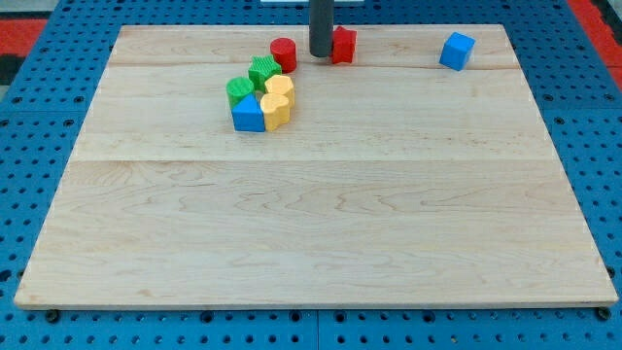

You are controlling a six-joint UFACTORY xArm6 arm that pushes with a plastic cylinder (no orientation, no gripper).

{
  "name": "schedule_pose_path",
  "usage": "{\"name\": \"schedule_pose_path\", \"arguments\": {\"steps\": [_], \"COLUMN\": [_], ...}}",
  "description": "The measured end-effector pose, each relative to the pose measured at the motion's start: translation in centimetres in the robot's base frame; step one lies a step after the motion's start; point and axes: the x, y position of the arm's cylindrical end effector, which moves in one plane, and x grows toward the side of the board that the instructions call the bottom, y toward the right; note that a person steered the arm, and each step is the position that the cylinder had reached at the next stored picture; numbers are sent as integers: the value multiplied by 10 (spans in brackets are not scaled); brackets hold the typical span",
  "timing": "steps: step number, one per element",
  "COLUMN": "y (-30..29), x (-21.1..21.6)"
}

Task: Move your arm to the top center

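The arm carries no claw to spread or pinch, only a rod whose tip (321, 55) stands near the board's (321, 243) top edge at centre, between the red cylinder (283, 53) and the red block (343, 45).

A lab bench: a wooden counter (321, 224) on a blue perforated mounting plate (39, 126), with toy blocks (260, 94).

- A pale wooden tabletop (321, 233), built of long planks with faint seams, fills most of the view.
- Around the tabletop on every side lies a blue perforated base (29, 136).
- Beyond the tabletop's upper corners, red patches (19, 34) show.
- Light falls evenly across the wood.
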Motion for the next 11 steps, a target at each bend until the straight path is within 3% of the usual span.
{"name": "schedule_pose_path", "arguments": {"steps": [2, 3, 5, 7, 11], "y": [-40, -33, 29, 53, -22], "x": [-54, -55, -55, -53, -41]}}
